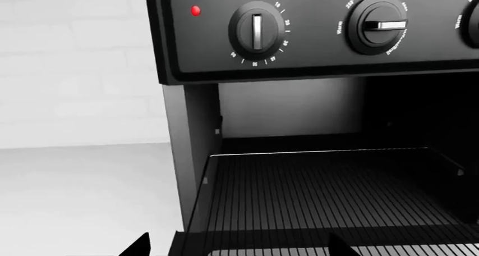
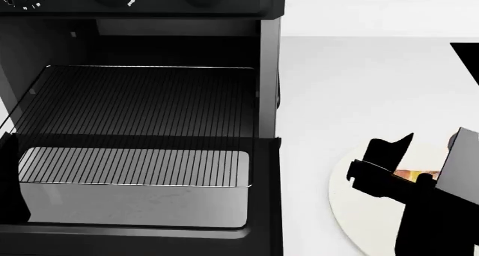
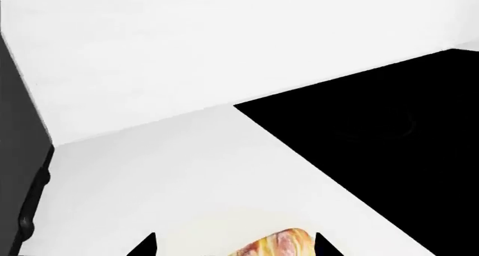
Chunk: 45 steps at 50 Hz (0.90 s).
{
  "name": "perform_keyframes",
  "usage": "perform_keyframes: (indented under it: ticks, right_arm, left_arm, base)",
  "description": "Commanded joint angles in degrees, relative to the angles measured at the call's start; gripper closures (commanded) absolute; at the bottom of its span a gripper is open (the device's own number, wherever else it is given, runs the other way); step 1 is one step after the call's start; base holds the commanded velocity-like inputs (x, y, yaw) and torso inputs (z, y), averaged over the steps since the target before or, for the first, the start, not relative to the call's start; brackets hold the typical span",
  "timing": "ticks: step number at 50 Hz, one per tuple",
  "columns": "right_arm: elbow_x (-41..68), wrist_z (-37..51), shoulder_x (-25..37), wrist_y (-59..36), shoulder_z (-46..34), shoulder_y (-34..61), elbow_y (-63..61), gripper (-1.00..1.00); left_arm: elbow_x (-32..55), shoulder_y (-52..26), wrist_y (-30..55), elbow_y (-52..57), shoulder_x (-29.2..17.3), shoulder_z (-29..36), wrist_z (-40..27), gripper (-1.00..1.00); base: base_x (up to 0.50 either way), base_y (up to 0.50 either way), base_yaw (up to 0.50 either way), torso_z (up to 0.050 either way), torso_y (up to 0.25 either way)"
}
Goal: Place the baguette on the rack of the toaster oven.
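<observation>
The black toaster oven (image 2: 187,3) stands at the left with its door (image 2: 134,205) dropped open. The wire rack (image 2: 142,110) is slid partly out over the door. The baguette (image 2: 408,175) lies on a round white plate (image 2: 359,211) at the lower right, mostly hidden by my right gripper (image 2: 425,158). In the right wrist view the baguette's end (image 3: 281,245) lies between the open fingertips of the right gripper (image 3: 233,246), close to one of them. My left gripper (image 1: 239,247) is open and empty, in front of the rack (image 1: 322,194) at the oven's (image 1: 314,48) left front corner.
A white counter (image 2: 359,87) runs to the right of the oven, with a white wall behind. A flat black surface (image 2: 468,56) lies at the far right and also shows in the right wrist view (image 3: 374,155). Knobs (image 1: 257,31) line the oven's upper front.
</observation>
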<state>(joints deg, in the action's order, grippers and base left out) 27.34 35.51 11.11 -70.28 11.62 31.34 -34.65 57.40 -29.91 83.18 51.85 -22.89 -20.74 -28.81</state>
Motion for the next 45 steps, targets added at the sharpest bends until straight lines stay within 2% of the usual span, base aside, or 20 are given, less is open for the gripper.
perform_keyframes:
  ticks: [1,4,9,14,23,27,31,45]
  right_arm:
    - [-3.38,8.33,-5.88,-2.32,2.12,8.34,11.04,-1.00]
    - [-3.81,9.99,-6.77,-3.25,3.04,11.19,14.34,-1.00]
    - [-2.09,14.54,-10.66,-3.89,10.90,17.14,19.73,-1.00]
    - [2.99,18.25,-10.90,-4.74,11.96,19.20,23.52,-1.00]
    - [4.23,22.95,-10.15,1.99,12.98,20.80,30.75,-1.00]
    - [3.33,22.44,-8.75,4.26,10.91,22.23,35.42,-1.00]
    - [3.63,21.48,-8.48,6.37,12.43,23.90,43.00,-1.00]
    - [2.80,21.79,-6.92,13.79,15.24,28.20,55.81,-1.00]
  left_arm:
    - [1.54,0.87,-1.29,-0.34,-0.48,-0.39,-0.85,-1.00]
    - [2.05,0.98,-1.48,-0.45,-0.65,-0.62,-1.03,-1.00]
    - [2.35,1.02,-1.97,-0.71,-0.65,-0.17,-1.50,-1.00]
    - [2.91,0.98,-2.29,-0.94,-0.90,-0.27,-1.93,-1.00]
    - [3.82,1.26,-3.02,-1.21,-1.19,-0.48,-2.71,-1.00]
    - [5.35,0.94,-2.57,-1.12,-1.44,-1.24,-3.37,-1.00]
    - [6.47,0.73,-2.38,-1.19,-1.87,-1.98,-4.02,-1.00]
    - [8.10,1.39,-3.34,-1.56,-2.65,-2.58,-5.25,-1.00]
  base:
    - [0.00,0.00,0.00,0.000,0.000]
    - [0.00,0.00,0.00,0.000,0.000]
    - [0.00,0.00,0.00,0.000,0.000]
    - [0.00,0.00,0.00,0.000,0.000]
    - [0.00,0.00,0.00,0.000,0.000]
    - [0.00,0.00,0.00,0.000,0.000]
    - [0.00,0.00,0.00,0.000,0.000]
    - [0.00,0.00,0.00,0.000,0.000]
